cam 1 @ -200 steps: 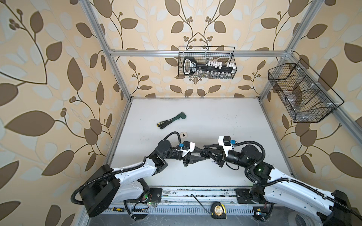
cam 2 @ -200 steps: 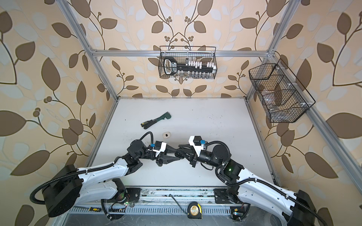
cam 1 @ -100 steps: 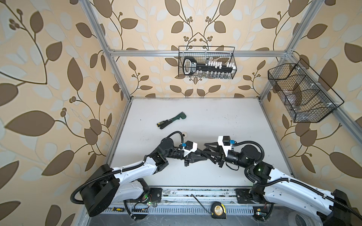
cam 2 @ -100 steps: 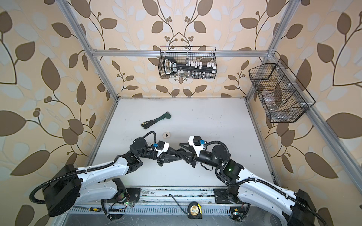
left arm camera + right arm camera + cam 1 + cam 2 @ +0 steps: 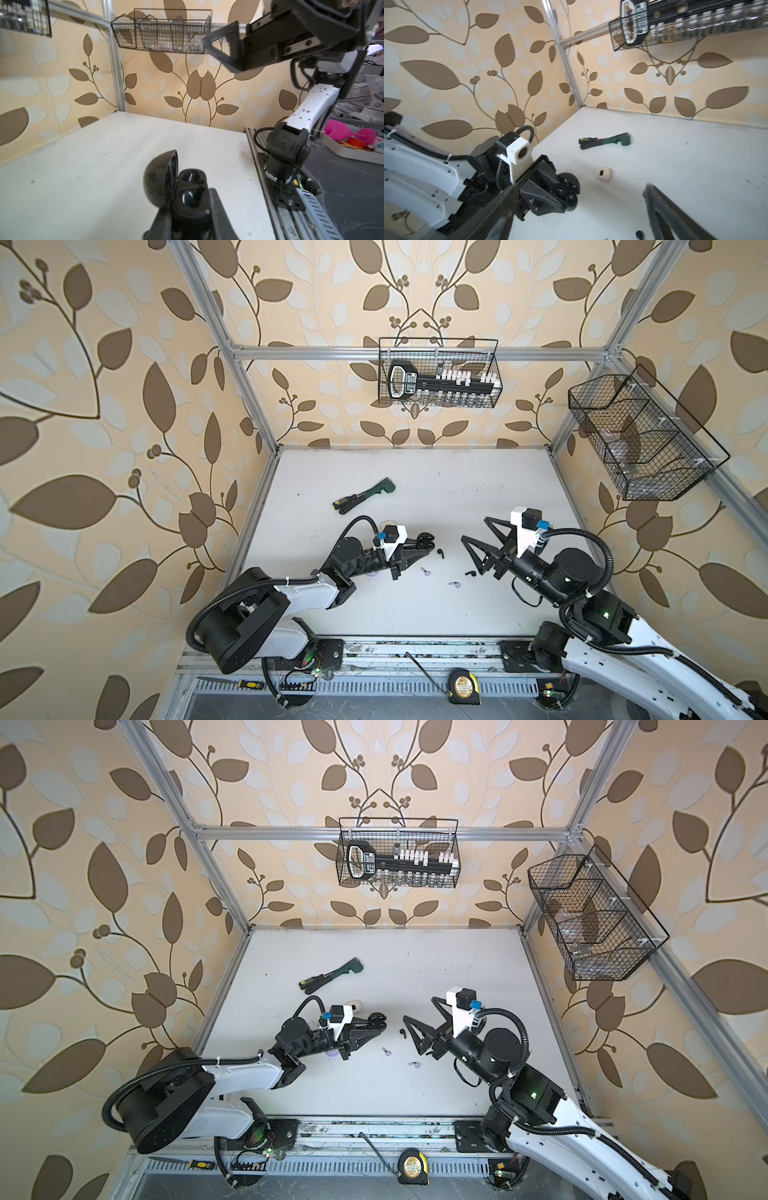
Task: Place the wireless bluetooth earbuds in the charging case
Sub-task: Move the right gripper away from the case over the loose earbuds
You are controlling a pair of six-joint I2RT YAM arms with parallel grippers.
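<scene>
My left gripper (image 5: 419, 542) (image 5: 372, 1023) is shut on a black charging case (image 5: 188, 188) whose lid stands open, showing two glossy dark wells. The case (image 5: 568, 192) is held well above the table. My right gripper (image 5: 476, 530) (image 5: 419, 1009) is open and empty, to the right of the case and apart from it. Loose earbuds lie on the table between the arms: a black one (image 5: 439, 552) (image 5: 402, 1031), a second black one (image 5: 470, 573), and two lilac ones (image 5: 424, 571) (image 5: 454, 584).
A closed white case (image 5: 603, 174) (image 5: 354, 1004) lies behind the left gripper. A lilac case (image 5: 372, 573) peeks from under the left arm. A green-handled tool (image 5: 365, 495) lies further back. Wire baskets (image 5: 438, 373) (image 5: 640, 439) hang on the walls. A tape measure (image 5: 462, 685) sits on the front rail.
The right gripper has opened wide and pulled back to the right, away from the case. The left gripper has closed tighter on the black case and moved aside and down a little.
</scene>
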